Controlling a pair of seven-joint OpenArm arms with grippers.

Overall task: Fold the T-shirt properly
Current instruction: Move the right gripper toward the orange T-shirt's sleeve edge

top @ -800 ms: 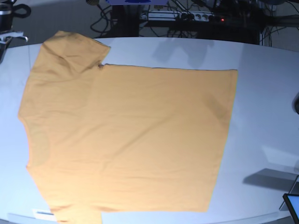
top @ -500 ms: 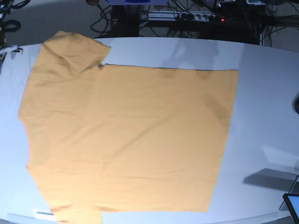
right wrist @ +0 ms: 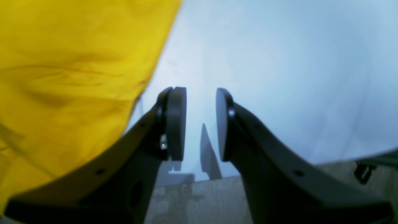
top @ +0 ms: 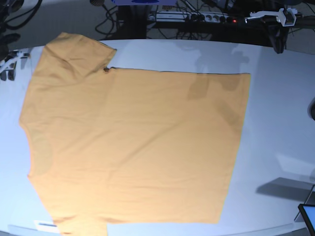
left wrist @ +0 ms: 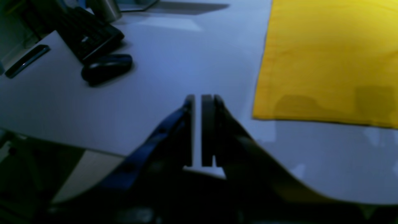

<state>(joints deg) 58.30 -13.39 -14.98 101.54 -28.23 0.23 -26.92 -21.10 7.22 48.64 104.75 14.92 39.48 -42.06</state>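
Observation:
The orange-yellow T-shirt (top: pixel 138 147) lies flat on the white table (top: pixel 280 123), collar to the left and hem to the right. In the left wrist view its hem corner (left wrist: pixel 326 62) is right of my left gripper (left wrist: pixel 198 98), which hangs above bare table, shut and holding nothing. The base view shows that arm (top: pixel 275 19) beyond the table's far right edge. My right gripper (right wrist: pixel 200 93) stands open and empty over bare table, just right of the shirt's sleeve edge (right wrist: pixel 62 77). In the base view it shows at the far left edge (top: pixel 10 64).
A black keyboard (left wrist: pixel 87 34), a black mouse (left wrist: pixel 105 68) and a flat dark bar (left wrist: pixel 26 60) lie on the table left of the left gripper. A screen corner (top: pixel 307 216) pokes in at the front right. Cables and a power strip (top: pixel 197 17) sit behind the table.
The left arm has come into the base view at the top right, and its shadow now falls on the shirt's far hem. The right arm has shifted at the left edge. The shirt has not moved.

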